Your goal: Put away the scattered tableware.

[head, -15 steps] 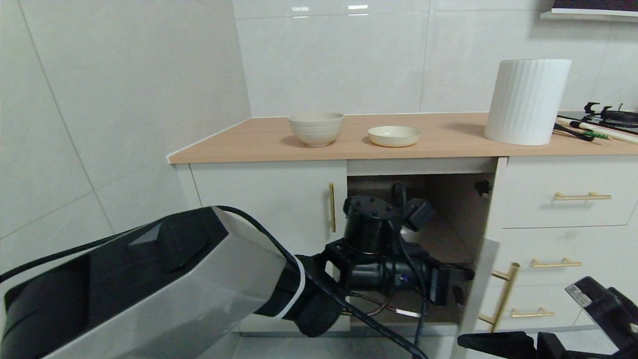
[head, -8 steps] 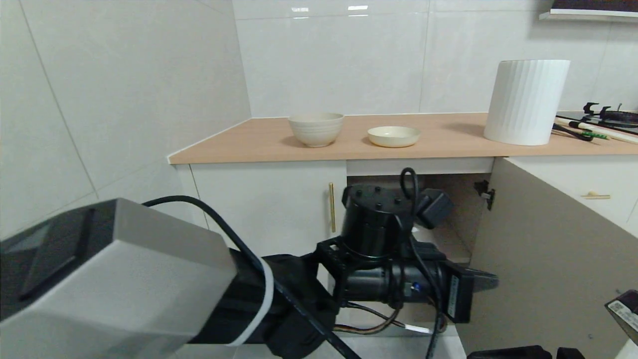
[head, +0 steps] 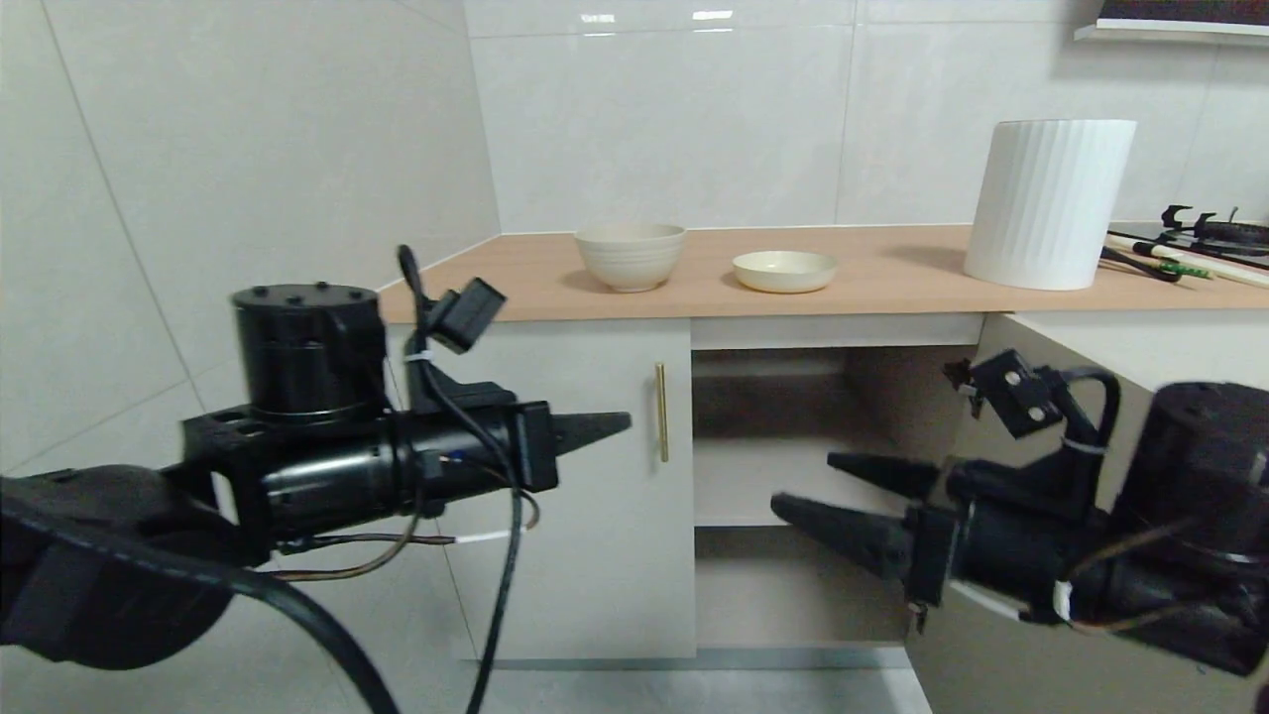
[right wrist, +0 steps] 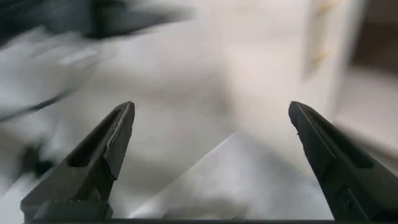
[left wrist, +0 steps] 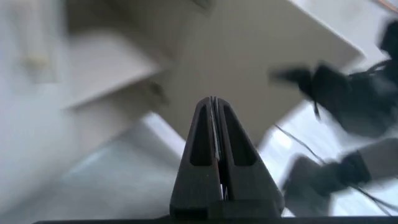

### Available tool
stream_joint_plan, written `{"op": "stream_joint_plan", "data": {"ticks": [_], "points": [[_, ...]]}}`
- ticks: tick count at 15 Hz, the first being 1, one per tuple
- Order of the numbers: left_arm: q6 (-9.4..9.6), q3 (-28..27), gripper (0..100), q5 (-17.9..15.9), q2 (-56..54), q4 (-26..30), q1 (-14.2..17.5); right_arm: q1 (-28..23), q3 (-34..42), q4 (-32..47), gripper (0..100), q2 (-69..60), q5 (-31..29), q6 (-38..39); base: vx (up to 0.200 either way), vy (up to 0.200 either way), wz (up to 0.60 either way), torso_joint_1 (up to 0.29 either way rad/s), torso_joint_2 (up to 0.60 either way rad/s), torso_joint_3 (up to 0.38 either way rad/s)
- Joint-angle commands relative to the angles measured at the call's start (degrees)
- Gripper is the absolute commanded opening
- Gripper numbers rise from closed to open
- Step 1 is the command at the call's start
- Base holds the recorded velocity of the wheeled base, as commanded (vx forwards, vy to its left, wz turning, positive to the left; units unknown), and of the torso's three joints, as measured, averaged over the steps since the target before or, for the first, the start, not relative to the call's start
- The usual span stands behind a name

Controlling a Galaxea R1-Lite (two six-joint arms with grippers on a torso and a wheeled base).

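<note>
Cream ribbed bowl (head: pixel 630 255) upright on countertop; shallow cream dish (head: pixel 784 270) near, to its right.

countertop (head: pixel 892 273): matt wood | wall tiles (head: pixel 654 109): glossy | bowl (head: pixel 630 255): glazed ceramic

Head camera facing counter (head: pixel 892 276) and open cabinet (head: pixel 763 486), wrist cameras close behind left tool (left wrist: pixel 212 102), right tool (right wrist: pixel 211 106), cabinet shared.

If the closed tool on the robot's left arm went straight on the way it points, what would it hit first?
Probably the inner face of the open cupboard door, straight beyond the left tool; depth is unclear.
</note>
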Motion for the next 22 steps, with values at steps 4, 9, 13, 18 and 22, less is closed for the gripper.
{"op": "stream_joint_plan", "data": {"ticks": [4, 9, 13, 18, 22], "points": [[1.38, 5.3, 0, 0.0, -10.3, 1.4, 13.8, -8.0, -34.1, 32.0, 100, 10.1, -16.2, -7.6, 0.000, 0.000, 0.00, 0.000, 0.00, 0.000], [1.38, 3.5, 100, 0.2, -8.4, 1.0, 14.0, -8.0, -32.4, 36.9, 100, 5.4, -15.4, -7.2, 0.000, 0.000, 0.00, 0.000, 0.00, 0.000], [0.76, 1.7, 100, 9.0, -8.1, -3.6, 14.3, -8.0, -36.2, 51.1, 100, -0.6, -15.7, -7.2, 0.000, 0.000, 0.00, 0.000, 0.00, 0.000], [0.76, 1.5, 100, 10.3, -7.5, -4.3, 14.3, -8.1, -37.3, 54.3, 100, -2.0, -15.8, -7.1, 0.000, 0.000, 0.00, 0.000, 0.00, 0.000], [0.85, 1.4, 100, 11.2, -8.6, -4.1, 14.3, -8.0, -37.1, 54.3, 100, -2.8, -15.4, -7.1, 0.050, 0.000, 0.00, 0.002, 0.00, 0.002]]}}
